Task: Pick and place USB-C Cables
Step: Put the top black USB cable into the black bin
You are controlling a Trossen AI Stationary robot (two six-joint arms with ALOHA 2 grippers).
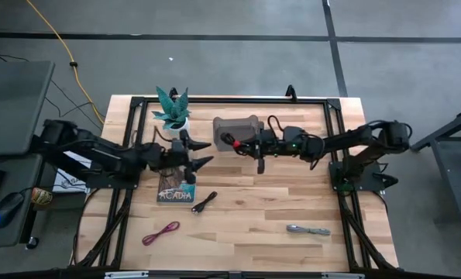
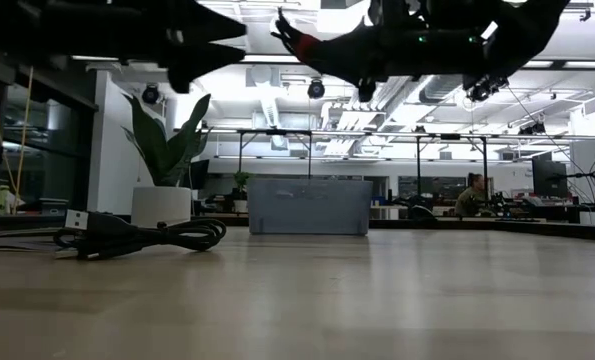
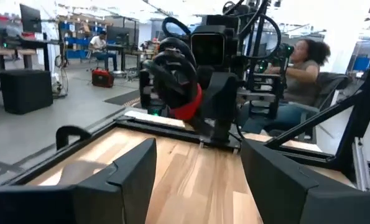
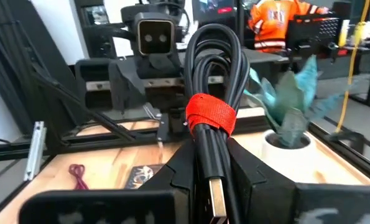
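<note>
My right gripper [image 1: 235,142] hovers over the table's middle, just in front of the grey bin [image 1: 238,130], shut on the red-and-black USB-C cable [image 4: 212,74]. My left gripper [image 1: 202,153] is open and faces it from the left above the book [image 1: 176,191], touching nothing; its wrist view shows the held bundle [image 3: 177,81]. The black cable [image 1: 204,203] lies flat on the table near the book and shows close up in the low view [image 2: 137,236]. The dark red cable [image 1: 161,232] and the silver-grey cable [image 1: 307,229] lie near the table's near edge. My right gripper pinches the red-and-black cable between its two fingers, just behind the red strap [image 4: 211,112] at the connector end [image 4: 217,198]. The fingers [image 4: 250,177] come level from the table's right, along the bundle. The looped end [image 4: 214,46] sticks out past the fingertips, lifted clear of the table.
A potted plant [image 1: 172,112] stands at the far left of the table beside the bin. A black frame rail [image 1: 335,116] runs around the tabletop. Bare wood lies between the near cables [image 1: 238,225]. People sit in the room beyond the table.
</note>
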